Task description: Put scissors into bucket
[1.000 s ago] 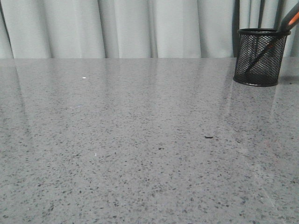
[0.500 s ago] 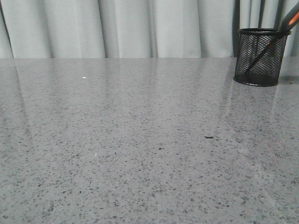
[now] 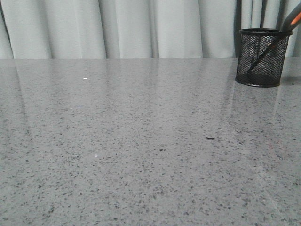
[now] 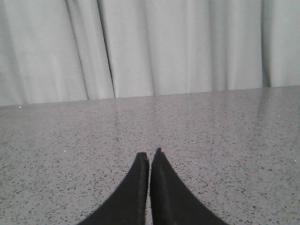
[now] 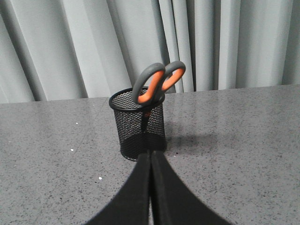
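Grey speckled stone makes up the counter (image 3: 141, 141), which fills most of the front view from the lower edge up to a line just above a quarter of the way down. Behind it, pale pleated curtains (image 3: 117, 28) run across the whole top of the frame.

At the upper right of the front view stands the bucket (image 3: 262, 57), a round black wire-mesh cup with a solid rim and base, upright on the counter. The scissors (image 3: 294, 20) rest inside it, blades down and seen as a dark slanted line through the mesh, the grey and orange handles leaning out over the rim toward the right edge of the frame. In the right wrist view the bucket (image 5: 139, 123) sits at the centre, with the scissors (image 5: 157, 82) showing both handle loops above the rim.

The right tool (image 5: 150, 152) has its two black fingers pressed together, holding nothing, tips just in front of the bucket's base. The left tool (image 4: 149, 153) is likewise closed and holds nothing over bare counter.
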Action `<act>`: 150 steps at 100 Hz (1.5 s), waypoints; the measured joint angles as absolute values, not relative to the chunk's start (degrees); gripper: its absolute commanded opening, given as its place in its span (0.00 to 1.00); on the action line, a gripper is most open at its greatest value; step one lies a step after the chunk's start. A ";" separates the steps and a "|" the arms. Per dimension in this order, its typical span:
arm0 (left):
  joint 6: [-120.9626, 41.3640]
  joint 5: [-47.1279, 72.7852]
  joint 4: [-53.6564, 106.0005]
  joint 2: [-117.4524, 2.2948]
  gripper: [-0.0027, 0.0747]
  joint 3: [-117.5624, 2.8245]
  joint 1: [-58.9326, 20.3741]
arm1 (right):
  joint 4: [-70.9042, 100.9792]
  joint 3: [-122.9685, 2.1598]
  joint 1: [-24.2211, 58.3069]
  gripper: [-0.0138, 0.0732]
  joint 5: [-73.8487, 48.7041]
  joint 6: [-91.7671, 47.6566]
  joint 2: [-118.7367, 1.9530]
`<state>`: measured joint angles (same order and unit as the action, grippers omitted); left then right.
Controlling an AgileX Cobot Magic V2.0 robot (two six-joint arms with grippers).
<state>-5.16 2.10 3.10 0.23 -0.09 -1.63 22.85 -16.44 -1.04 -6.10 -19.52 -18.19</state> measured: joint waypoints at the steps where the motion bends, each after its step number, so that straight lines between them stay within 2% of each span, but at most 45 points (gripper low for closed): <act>1: -5.16 2.10 3.10 0.23 0.01 -0.09 -1.63 | 22.73 -16.44 -1.04 0.08 -6.10 -19.52 -18.19; 15: -5.16 2.10 3.10 0.23 0.01 -0.09 -1.63 | 17.51 -15.88 -1.04 0.08 -6.45 -19.19 -17.98; 34: -5.16 2.10 3.10 0.23 0.01 -0.09 -1.63 | 5.26 -12.56 -1.79 0.08 -8.36 -12.04 -14.37; 67: -5.16 2.21 3.10 0.23 0.01 -0.09 -1.63 | 1.42 0.25 -2.97 0.08 -9.18 -7.81 -0.20; 150: -5.16 2.21 3.10 0.23 0.01 -0.09 -1.63 | -3.84 0.62 -2.97 0.08 -11.13 -3.71 0.40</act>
